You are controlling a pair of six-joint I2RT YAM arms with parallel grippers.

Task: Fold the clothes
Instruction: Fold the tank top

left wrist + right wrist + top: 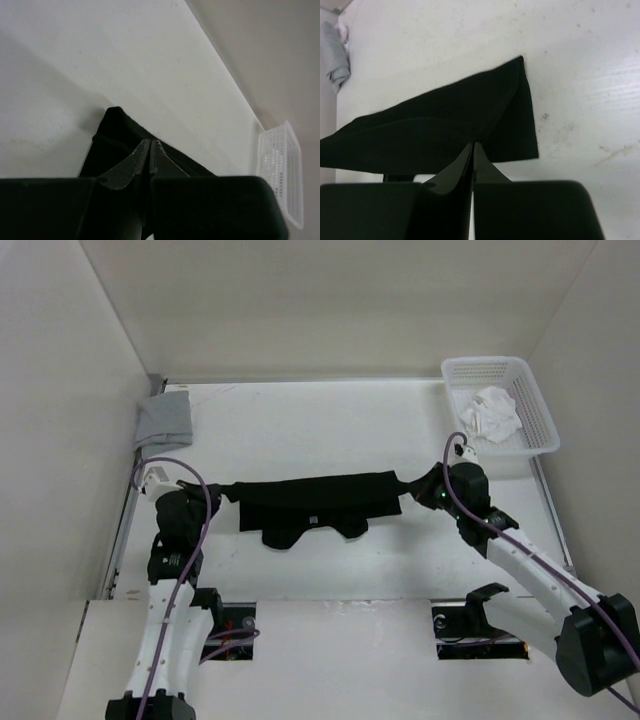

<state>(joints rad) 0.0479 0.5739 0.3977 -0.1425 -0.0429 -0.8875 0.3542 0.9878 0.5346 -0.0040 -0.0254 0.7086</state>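
Note:
The clothes (315, 502) are one black garment, stretched into a wide band across the middle of the table, with a tiny white label (313, 520) near its lower edge. My left gripper (215, 490) is shut on the garment's left end, and my right gripper (415, 485) is shut on its right end. In the left wrist view the closed fingertips of the left gripper (150, 142) pinch black fabric (112, 135). The right wrist view shows the right gripper (473, 146) closed on a fold of the garment (445, 125), a corner of which hangs to the right.
A small grey cloth (165, 418) lies at the back left corner; it also shows in the right wrist view (334, 57). A white mesh basket (487, 362) at the back right holds a white cloth (492, 412). Tall white walls enclose the table on three sides.

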